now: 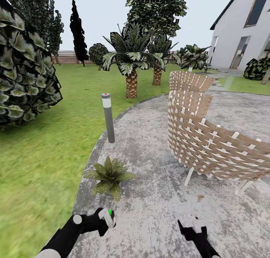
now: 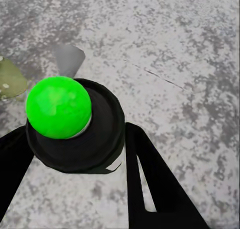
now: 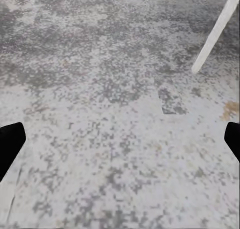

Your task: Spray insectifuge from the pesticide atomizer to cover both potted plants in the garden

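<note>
My left gripper [image 1: 106, 219] is shut on the pesticide atomizer [image 1: 109, 215], whose white head carries a bright green spot. In the left wrist view the atomizer [image 2: 75, 124] is a dark round body with a green knob, clamped between the two black fingers [image 2: 150, 174]. A potted plant [image 1: 109, 174], a low rosette of pointed green leaves, sits on the paved edge just ahead of that gripper. One of its leaves [image 2: 9, 80] shows blurred beside the atomizer. My right gripper [image 1: 192, 228] hangs open over bare paving, its fingertips [image 3: 10, 144] wide apart.
A grey bollard lamp [image 1: 108, 117] stands beyond the plant at the lawn's edge. Woven wooden chairs [image 1: 210, 138] on white legs crowd the right of the paved circle [image 1: 150, 149]. A large shrub [image 1: 26, 77] fills the left, with palms [image 1: 131, 62] and a white house [image 1: 240, 36] farther off.
</note>
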You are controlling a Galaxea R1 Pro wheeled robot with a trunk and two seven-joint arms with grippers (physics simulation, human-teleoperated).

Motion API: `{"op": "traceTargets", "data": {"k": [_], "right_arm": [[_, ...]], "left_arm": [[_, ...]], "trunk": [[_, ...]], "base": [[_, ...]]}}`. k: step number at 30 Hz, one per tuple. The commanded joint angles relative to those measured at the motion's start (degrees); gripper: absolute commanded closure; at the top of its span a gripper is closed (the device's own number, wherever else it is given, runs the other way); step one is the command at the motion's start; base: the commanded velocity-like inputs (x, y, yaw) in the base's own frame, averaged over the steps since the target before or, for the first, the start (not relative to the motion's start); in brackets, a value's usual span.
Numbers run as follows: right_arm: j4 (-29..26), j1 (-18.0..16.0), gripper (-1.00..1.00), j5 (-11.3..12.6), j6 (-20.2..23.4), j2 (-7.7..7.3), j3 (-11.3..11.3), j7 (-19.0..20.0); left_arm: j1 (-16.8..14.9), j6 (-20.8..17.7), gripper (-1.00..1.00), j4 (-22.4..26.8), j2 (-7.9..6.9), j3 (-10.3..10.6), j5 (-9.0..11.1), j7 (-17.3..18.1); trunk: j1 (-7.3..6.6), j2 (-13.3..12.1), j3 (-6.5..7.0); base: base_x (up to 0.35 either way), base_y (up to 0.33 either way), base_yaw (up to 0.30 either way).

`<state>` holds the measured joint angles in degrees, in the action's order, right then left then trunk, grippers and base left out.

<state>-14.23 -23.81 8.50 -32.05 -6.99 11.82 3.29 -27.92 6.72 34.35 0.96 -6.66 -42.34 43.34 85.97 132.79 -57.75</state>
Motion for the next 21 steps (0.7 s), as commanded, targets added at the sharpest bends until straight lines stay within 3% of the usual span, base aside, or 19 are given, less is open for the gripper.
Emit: {"op": "traceTargets", "data": {"k": [1, 5, 7, 8, 10, 12, 13, 14, 17, 19, 20, 21], "right_arm": [[-3.4, 0.0, -1.00, 0.5, 5.2, 0.88, 0.1, 1.4], [-6.0, 0.1, -1.00, 0.5, 7.1, 0.13, 0.0, 1.7], [-8.8, 0.1, -1.00, -1.9, 7.2, 0.05, 0.0, 1.8], [-8.9, 0.0, -1.00, -4.3, 7.3, 0.08, 0.1, 1.8], [-9.0, -0.4, -1.00, -11.4, 7.4, 0.53, 0.1, 2.8], [-9.2, -2.1, -1.00, -22.2, 7.5, 0.96, 0.1, 8.2], [-9.2, -3.5, -1.00, -25.3, 7.6, 1.09, 0.1, 11.0], [-9.2, -5.1, -1.00, -26.9, 7.6, 1.49, 0.0, 13.6], [-9.2, -9.4, -1.00, -28.7, 10.0, 3.67, 0.1, 20.6], [-9.2, -11.7, -1.00, -29.0, 13.7, 5.09, 0.1, 26.5], [-9.2, -12.9, -1.00, -29.0, 16.4, 5.78, 0.1, 31.8], [-9.2, -13.2, -1.00, -29.1, 17.1, 5.94, 0.1, 34.1]], "left_arm": [[0.9, 2.9, 1.00, -0.3, 0.04, -0.4, 0.0, -1.5], [0.9, 3.0, 1.00, -0.3, 0.01, -0.5, -0.3, -1.7], [0.9, 3.0, 1.00, -0.3, 0.01, -0.5, -0.2, -1.7], [0.9, 3.0, 1.00, -0.3, 0.03, -0.4, -0.2, -1.7], [0.9, 2.9, 1.00, -0.3, 0.07, -0.5, -0.1, -1.7], [0.9, 2.4, 1.00, -0.3, 0.02, -0.5, 0.0, -1.7], [0.9, 2.3, 1.00, -0.3, 0.03, -0.5, -0.1, -1.7], [0.9, 2.1, 1.00, -0.3, 0.06, -0.3, -0.4, -1.7], [0.3, 0.9, 1.00, -0.4, 0.02, 0.1, -0.5, -1.1], [0.0, -0.9, 1.00, -0.4, 0.01, 0.4, -1.3, 1.3], [-0.1, -2.9, 1.00, -0.3, 0.30, 0.9, -4.4, 6.7], [-0.5, -3.9, 1.00, -0.1, 0.59, 1.1, -6.9, 9.1]], "trunk": [[-0.01, 0.0, -0.05], [-0.01, 0.0, -0.05], [-0.01, 0.0, -0.05], [-0.01, 0.0, -0.05], [-0.01, 0.0, -0.05], [-0.01, 0.0, -0.05], [-0.01, 0.0, -0.05], [-0.01, 0.0, -0.05], [-0.01, 0.0, -0.05], [-0.01, 0.0, -0.05], [-0.01, 0.0, -0.05], [-0.01, 0.0, -0.05]], "base": [[0.000, 0.000, 0.000], [0.000, 0.000, 0.000], [0.000, 0.000, 0.000], [0.000, 0.000, 0.000], [0.000, 0.000, 0.000], [0.000, 0.000, 0.000], [0.000, 0.000, 0.000], [0.000, 0.000, 0.000], [0.000, 0.000, 0.000], [0.000, 0.000, 0.000], [0.000, 0.000, 0.000], [0.000, 0.000, 0.000]]}}
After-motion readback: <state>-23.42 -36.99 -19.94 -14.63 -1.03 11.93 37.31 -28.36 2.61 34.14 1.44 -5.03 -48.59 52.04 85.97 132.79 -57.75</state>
